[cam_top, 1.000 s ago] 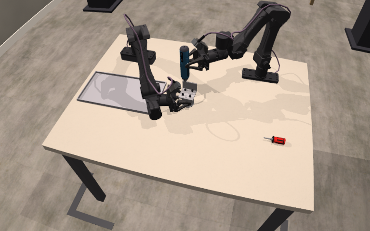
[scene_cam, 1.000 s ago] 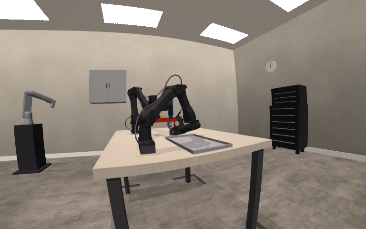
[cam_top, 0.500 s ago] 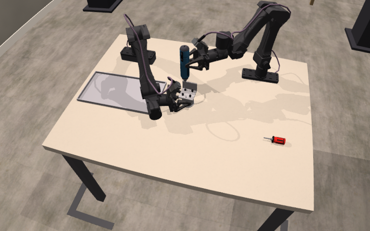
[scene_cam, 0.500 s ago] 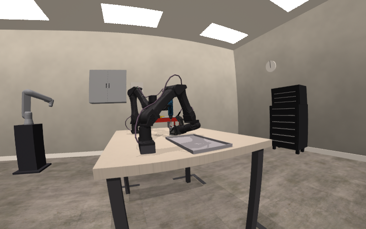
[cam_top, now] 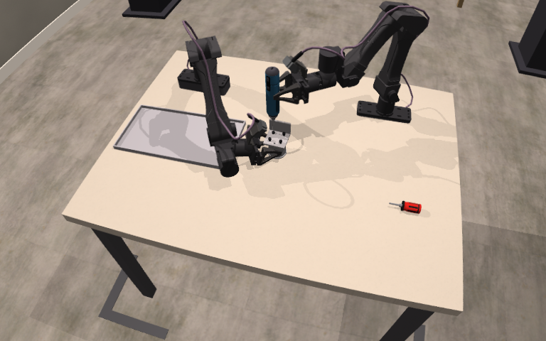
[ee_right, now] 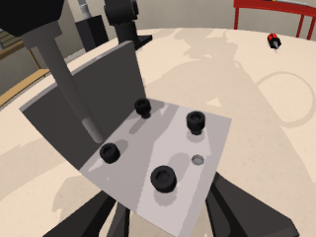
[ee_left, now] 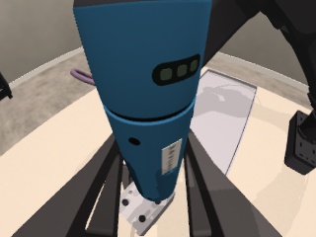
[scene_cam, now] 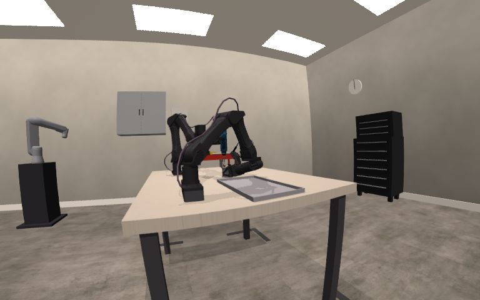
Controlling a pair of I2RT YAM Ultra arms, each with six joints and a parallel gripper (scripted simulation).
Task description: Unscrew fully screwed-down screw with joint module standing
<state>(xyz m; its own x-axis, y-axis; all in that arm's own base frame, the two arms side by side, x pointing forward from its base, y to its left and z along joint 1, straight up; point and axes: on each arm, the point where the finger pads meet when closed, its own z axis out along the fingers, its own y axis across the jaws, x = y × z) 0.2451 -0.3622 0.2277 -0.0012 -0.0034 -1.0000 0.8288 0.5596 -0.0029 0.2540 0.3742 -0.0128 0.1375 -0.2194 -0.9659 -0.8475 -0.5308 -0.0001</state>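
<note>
Dark blue, the electric screwdriver [cam_top: 272, 94] [scene_cam: 223, 141] [ee_left: 148, 64] [ee_right: 30, 17], gripped by the left gripper [cam_top: 276, 86] [scene_cam: 219, 141] [ee_left: 152, 133], stands over the unloosened low screw [cam_top: 273, 132] [ee_right: 110, 153], while the right gripper [cam_top: 273, 146] [scene_cam: 226, 171] [ee_right: 163, 168] seemingly clasps the joint module [cam_top: 283, 154] beneath its bracket [cam_top: 275, 143] [ee_left: 134, 209] [ee_right: 153, 143].

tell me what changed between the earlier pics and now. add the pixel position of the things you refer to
Nothing visibly changed on the table: only the grey arm in the background moved a little, and nothing was taken hold of or let go. The left claw [cam_top: 276, 87] [ee_left: 152, 133] still holds the electric screwdriver [cam_top: 271, 94] [scene_cam: 223, 141] [ee_left: 148, 59] [ee_right: 69, 84] upright; the bracket [cam_top: 276, 137] [ee_left: 133, 212] [ee_right: 148, 143] and red screwdriver [cam_top: 411, 207] [ee_right: 273, 40] stayed put.
</note>
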